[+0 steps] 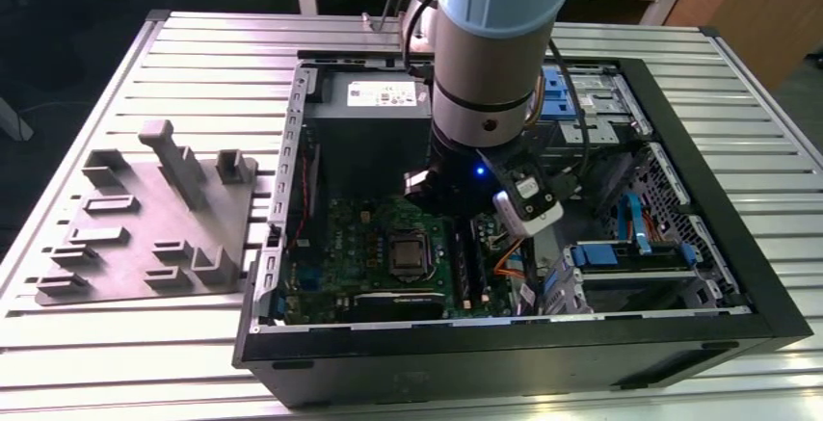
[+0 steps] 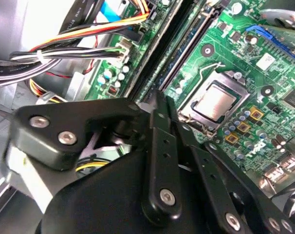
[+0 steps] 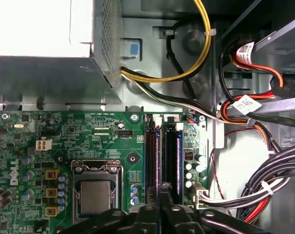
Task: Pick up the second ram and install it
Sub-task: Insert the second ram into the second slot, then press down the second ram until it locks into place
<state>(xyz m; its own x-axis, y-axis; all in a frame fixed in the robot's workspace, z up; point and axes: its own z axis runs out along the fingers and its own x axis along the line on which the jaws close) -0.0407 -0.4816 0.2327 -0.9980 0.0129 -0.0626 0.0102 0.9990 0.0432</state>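
Note:
In the exterior view my gripper (image 1: 465, 233) is deep inside the open computer case (image 1: 720, 248), low over the green motherboard (image 1: 347, 248). In both wrist views the fingers are close together at their tips, not yet shut, over the long black memory slots (image 3: 151, 156). The second ram (image 3: 170, 156) is a thin dark strip standing on edge along a slot, running away from the gripper (image 3: 165, 192). In the second wrist view the second ram (image 2: 159, 46) is a dark band leading up from the gripper (image 2: 161, 97). How deep it sits in the slot is hidden.
The processor socket (image 3: 95, 195) lies beside the slots. The power supply box (image 3: 40, 29) and thick cable bundles (image 3: 264, 190) crowd the far end and the other side. A drive cage (image 1: 630, 257) is toward the exterior view's right. A grey fixture plate (image 1: 142, 219) lies on the table outside the case.

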